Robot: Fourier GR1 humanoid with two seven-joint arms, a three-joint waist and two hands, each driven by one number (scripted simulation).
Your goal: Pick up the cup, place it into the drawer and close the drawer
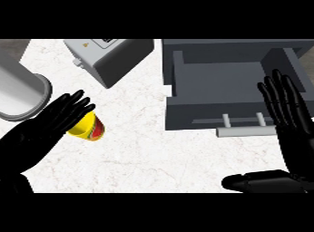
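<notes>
A yellow cup [88, 127] with a red band stands upright on the white counter, left of centre. My left hand [36, 136] comes in from the lower left with straight fingers that reach the cup's left side and cover part of it. The grey drawer [181, 86] stands pulled open at the upper right, its bare inside showing and its bar handle [250, 131] facing me. My right hand [299, 131] is open, fingers up, in front of the drawer's right end, its thumb stretched left along the bottom.
A large grey cylinder [12, 88] lies at the left edge. A grey box-shaped appliance [109, 54] stands at the back, left of the drawer. White counter [159, 158] stretches between my hands.
</notes>
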